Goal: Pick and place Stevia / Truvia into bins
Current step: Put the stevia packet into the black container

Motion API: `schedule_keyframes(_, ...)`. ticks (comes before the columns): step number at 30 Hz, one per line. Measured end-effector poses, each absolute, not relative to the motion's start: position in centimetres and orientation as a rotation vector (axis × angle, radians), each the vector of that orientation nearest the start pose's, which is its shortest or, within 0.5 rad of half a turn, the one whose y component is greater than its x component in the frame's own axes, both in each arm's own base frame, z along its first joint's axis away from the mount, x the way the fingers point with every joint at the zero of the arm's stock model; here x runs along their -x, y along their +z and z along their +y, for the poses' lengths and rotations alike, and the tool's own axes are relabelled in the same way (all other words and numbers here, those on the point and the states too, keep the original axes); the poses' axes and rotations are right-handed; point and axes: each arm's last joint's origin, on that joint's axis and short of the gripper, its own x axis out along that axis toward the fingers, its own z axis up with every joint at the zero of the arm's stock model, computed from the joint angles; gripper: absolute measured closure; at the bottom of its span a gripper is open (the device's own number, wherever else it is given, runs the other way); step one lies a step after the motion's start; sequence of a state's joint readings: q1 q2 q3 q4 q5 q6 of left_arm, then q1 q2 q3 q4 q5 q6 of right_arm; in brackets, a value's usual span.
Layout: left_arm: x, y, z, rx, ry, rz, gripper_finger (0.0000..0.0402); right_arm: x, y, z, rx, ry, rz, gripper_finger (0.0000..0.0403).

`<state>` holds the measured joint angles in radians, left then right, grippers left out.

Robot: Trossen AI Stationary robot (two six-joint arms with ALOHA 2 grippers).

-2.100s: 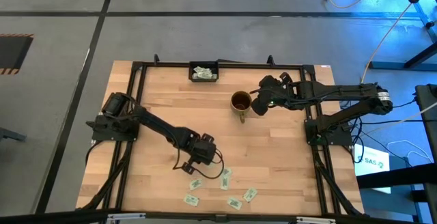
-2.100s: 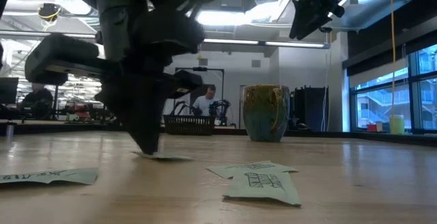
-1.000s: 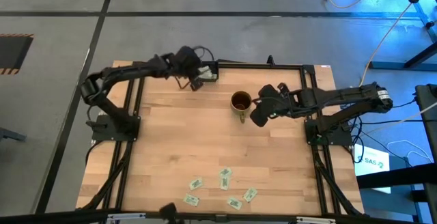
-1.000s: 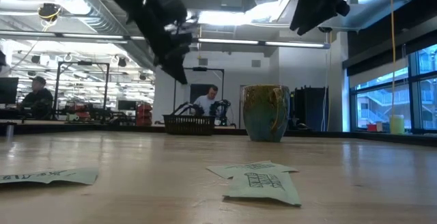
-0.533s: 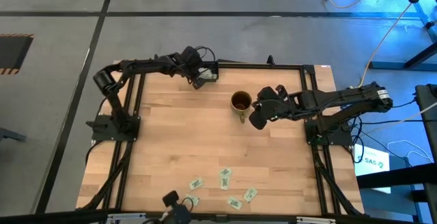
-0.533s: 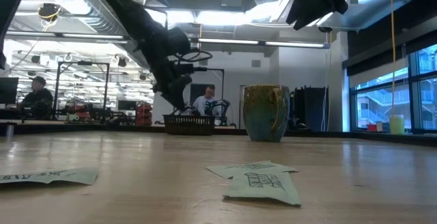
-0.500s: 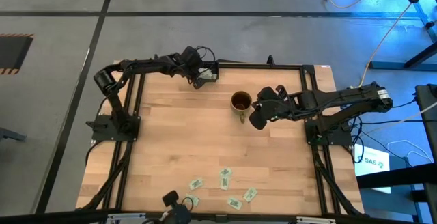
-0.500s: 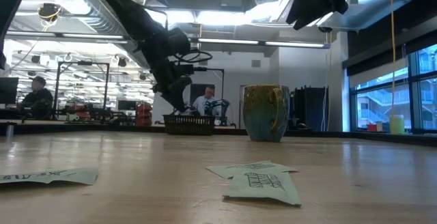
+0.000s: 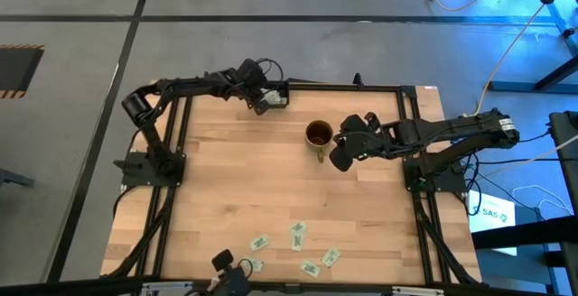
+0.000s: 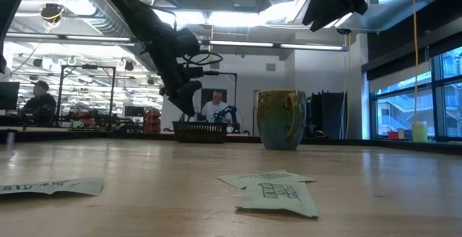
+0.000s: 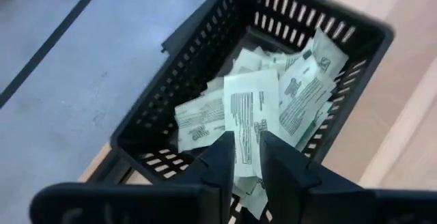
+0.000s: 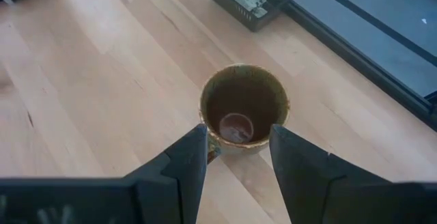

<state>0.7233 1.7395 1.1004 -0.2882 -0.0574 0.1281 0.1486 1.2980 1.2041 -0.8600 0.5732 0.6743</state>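
Note:
A black slotted tray at the table's far edge holds a pile of white-and-green sachets. My left gripper hangs slanting down over the tray's near left corner, its fingers a little apart. One sachet shows in the gap, lying on top of the pile. The brown-gold mug stands upright at mid-table. My right gripper hovers open above and to the right of the mug, touching nothing. Several more sachets lie flat near the table's near edge. My left gripper's fingertips stand on either side of the near end of the top sachet. Whether they touch it I cannot tell. The sachet lies tilted on the pile inside the tray.
The tray and the mug stand close together at the far side, with bare wood between them and the loose sachets. A small dark object sits at the near edge. People sit in the room beyond.
My left gripper has risen from the loose sachets near the table's near edge and travelled far across to the black tray, and is still moving just above the pile. My right gripper has stayed over the mug.

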Motion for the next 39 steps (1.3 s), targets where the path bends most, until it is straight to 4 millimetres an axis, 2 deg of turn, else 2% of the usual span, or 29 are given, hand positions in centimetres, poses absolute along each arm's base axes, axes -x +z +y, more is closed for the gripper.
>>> schedule_keyframes(4,-26.3,21.0,22.9,0.207,0.59,0.854,0.0333,-25.1,31.9,2.2,-0.283,-0.666,0.716,0.024)
schedule_keyframes(8,-26.5,24.3,20.6,0.196,0.371,0.716,0.0336,-25.2,32.0,2.2,-0.285,-0.665,0.713,0.024)
schedule_keyframes(13,-26.8,28.0,15.9,0.042,-0.003,0.586,0.0333,-25.2,32.0,2.2,-0.284,-0.665,0.713,0.024)
schedule_keyframes(18,-27.4,29.5,9.9,-0.02,-0.246,0.59,0.031,-25.2,32.0,2.2,-0.283,-0.665,0.714,0.024)
schedule_keyframes(24,-28.3,28.9,1.6,-0.077,-0.474,0.701,0.0288,-25.2,32.0,2.2,-0.228,-0.643,0.732,0.024)
schedule_keyframes(30,-28.8,27.2,-6.2,-0.241,-0.409,0.82,0.0297,-25.2,31.9,2.2,-0.165,-0.617,0.754,0.024)
schedule_keyframes(35,-29.5,25.0,-11.0,-0.128,-0.364,0.867,0.0308,-25.2,31.9,2.2,-0.123,-0.6,0.767,0.024)
schedule_keyframes(39,-30.2,22.4,-14.3,-0.088,-0.339,0.899,0.0313,-25.2,31.9,2.2,-0.108,-0.594,0.772,0.024)
